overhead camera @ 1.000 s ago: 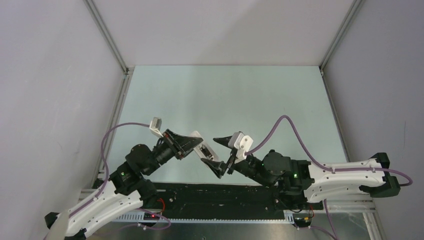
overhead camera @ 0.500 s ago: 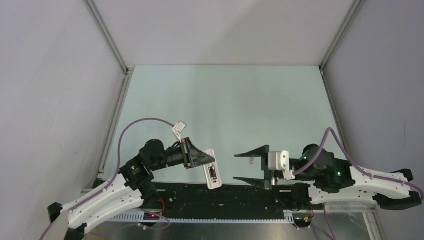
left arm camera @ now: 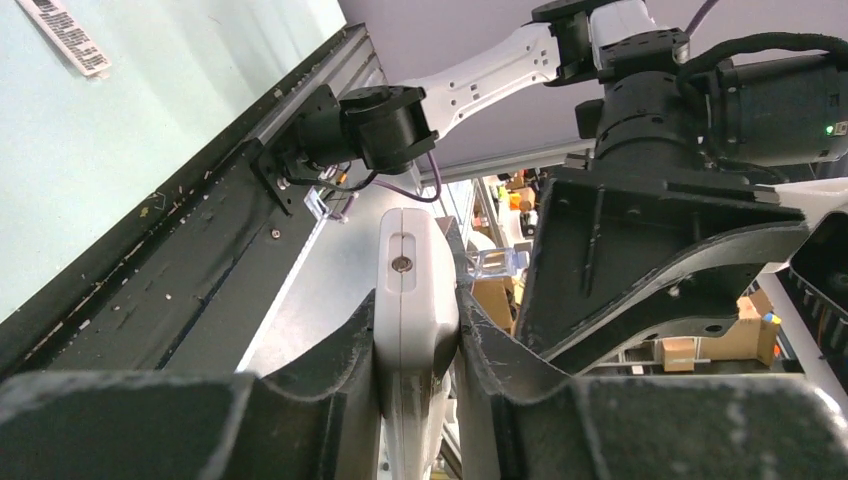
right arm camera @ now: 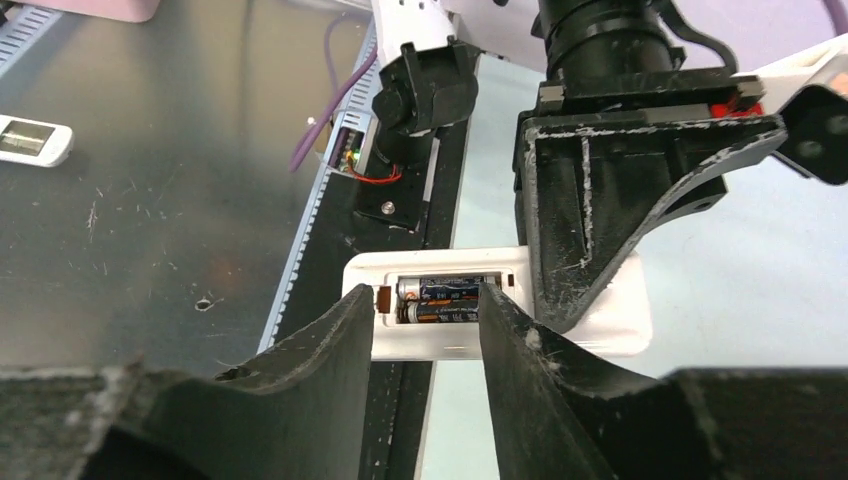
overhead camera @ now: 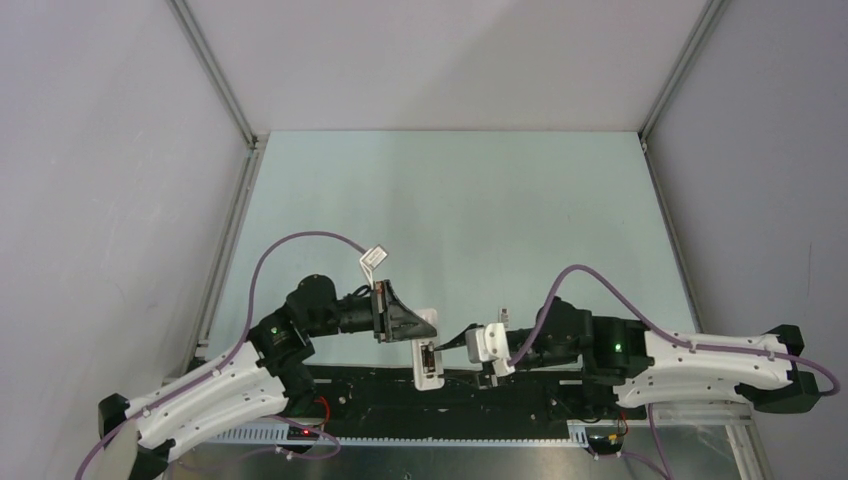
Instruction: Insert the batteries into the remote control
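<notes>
Both left fingers (left arm camera: 352, 352) are clamped on the remote (left arm camera: 415, 265), one pad on each broad face. The left gripper (left arm camera: 417, 335) carries it clear of the surface. The right fingers (right arm camera: 325, 370) stand parted with nothing between them. The right gripper (right arm camera: 425, 305) sits just in front of the open bay, a tip either side of it. Whether the tips touch the casing I cannot tell. Two batteries (right arm camera: 448, 298) lie side by side in the bay and look seated.

Position: the remote hangs over the middle of the near edge of the worktop (overhead camera: 450, 200), above the black rail (overhead camera: 370, 385).

Judgement: the step in hand is checking or pressing the batteries home.

- The left clamp should be firm, so the remote cannot pivot.
- The right gripper should come in square to the bay and narrow its gap.
- It should push lightly on a battery's middle, against the backing of the left pad.
- Levering at an end contact could pop a battery out.
</notes>
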Tool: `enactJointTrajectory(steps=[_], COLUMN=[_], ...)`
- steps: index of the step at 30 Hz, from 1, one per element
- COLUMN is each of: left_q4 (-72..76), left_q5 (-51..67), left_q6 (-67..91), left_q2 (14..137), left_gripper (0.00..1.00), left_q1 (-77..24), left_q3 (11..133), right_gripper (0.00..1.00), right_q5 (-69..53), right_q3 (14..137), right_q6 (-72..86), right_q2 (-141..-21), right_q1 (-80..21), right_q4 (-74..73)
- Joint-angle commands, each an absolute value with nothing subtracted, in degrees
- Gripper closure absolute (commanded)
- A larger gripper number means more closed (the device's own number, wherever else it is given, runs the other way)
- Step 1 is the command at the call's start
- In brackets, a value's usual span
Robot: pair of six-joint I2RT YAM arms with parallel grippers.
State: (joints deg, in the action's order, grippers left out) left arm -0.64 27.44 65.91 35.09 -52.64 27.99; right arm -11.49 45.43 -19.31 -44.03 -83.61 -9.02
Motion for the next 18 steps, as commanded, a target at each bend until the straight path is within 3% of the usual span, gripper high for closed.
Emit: enactJointTrajectory(steps=[1,18], left_q4=[2.97,6.03], left_q5=[29.80,30.52], left_q6=[64.94,65.87], left_q2=[34.61,33.36], left_gripper=[1.00,1.00], left_q1=[-53.18,-53.26], left_q3=[30.93,30.23], right_gripper=[0.55,0.65], right_q5=[-12.00,-9.76], right_q3=[45.36,42.68], right_q6=[-18.00,-15.81], right_q2=[-45.84,-46.05], right_q1=[-83.41,-81.65], right_q4=[-2.00,2.80])
